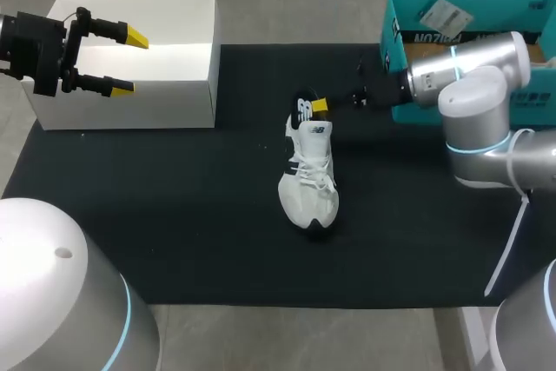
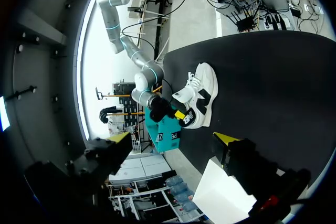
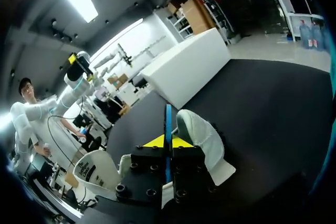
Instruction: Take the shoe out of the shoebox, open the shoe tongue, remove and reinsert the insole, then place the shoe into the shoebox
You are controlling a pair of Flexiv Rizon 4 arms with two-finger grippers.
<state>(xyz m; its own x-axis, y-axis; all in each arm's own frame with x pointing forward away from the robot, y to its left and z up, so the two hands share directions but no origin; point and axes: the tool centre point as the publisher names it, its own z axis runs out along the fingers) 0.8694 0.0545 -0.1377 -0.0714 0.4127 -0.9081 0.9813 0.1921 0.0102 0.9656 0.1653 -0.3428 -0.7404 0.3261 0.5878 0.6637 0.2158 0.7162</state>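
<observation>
A white sneaker [image 1: 310, 165] with black trim lies on the black mat [image 1: 174, 215], its toe toward the front edge. My right gripper [image 1: 320, 106] is at the shoe's heel opening. In the right wrist view its yellow tips [image 3: 168, 141] are pressed together on a thin blue-edged insole [image 3: 202, 137] that stands upright between them, with the shoe's heel [image 3: 97, 169] under them. My left gripper [image 1: 117, 61] hangs open and empty over the white box [image 1: 165, 84] at the back left. From the left wrist, the shoe [image 2: 202, 95] lies far ahead of the spread fingers [image 2: 173, 139].
A teal box [image 1: 417, 6], open on top, stands at the back right, partly behind my right arm [image 1: 469, 67]. The mat covers the middle of the table, with bare mat around the shoe.
</observation>
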